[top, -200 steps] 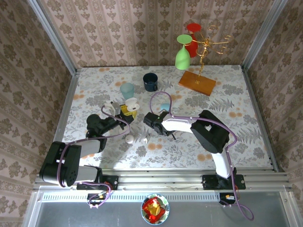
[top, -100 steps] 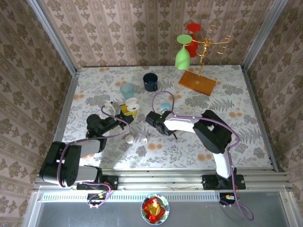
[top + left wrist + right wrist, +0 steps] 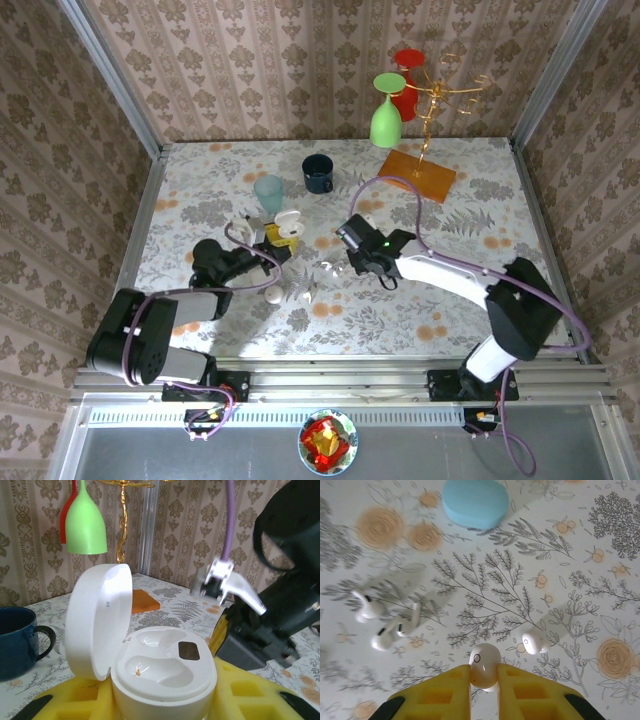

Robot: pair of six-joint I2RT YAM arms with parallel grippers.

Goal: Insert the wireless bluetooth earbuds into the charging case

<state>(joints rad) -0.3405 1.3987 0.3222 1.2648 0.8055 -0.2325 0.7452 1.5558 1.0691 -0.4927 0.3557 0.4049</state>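
Earbud (image 3: 484, 664), glossy white, is pinched between the yellow fingertips of the right gripper (image 3: 484, 676) at bottom centre of the right wrist view, well above the cloth. A second small earbud (image 3: 535, 643) lies on the cloth just to its right. Three stemmed earbuds (image 3: 366, 607) lie at mid left, and a pale blue pebble case (image 3: 475, 500) sits at top centre.

Left gripper (image 3: 162, 705) is clamped on the charging case (image 3: 165, 662) at lower centre of the left wrist view. The case is upright, its lid is swung open to the left and both wells are exposed.

Surface: the table (image 3: 480, 260) has a white cloth printed with grey foliage and orange flowers. In the top view the grippers sit on either side of centre, near each other but apart.

Far side of the table:
- teal cup (image 3: 268, 190)
- dark blue mug (image 3: 318, 173)
- orange base (image 3: 415, 175) carrying a gold rack (image 3: 435, 100)
- green glass (image 3: 386, 110) and red glass (image 3: 407, 70), both hung upside down on the rack

Room: beige damask wallpaper (image 3: 250, 60) on three sides, aluminium posts (image 3: 110, 75) at the corners and a slotted rail (image 3: 350, 375) along the near edge. A small bowl (image 3: 326, 443) sits at bottom centre, below the rail.
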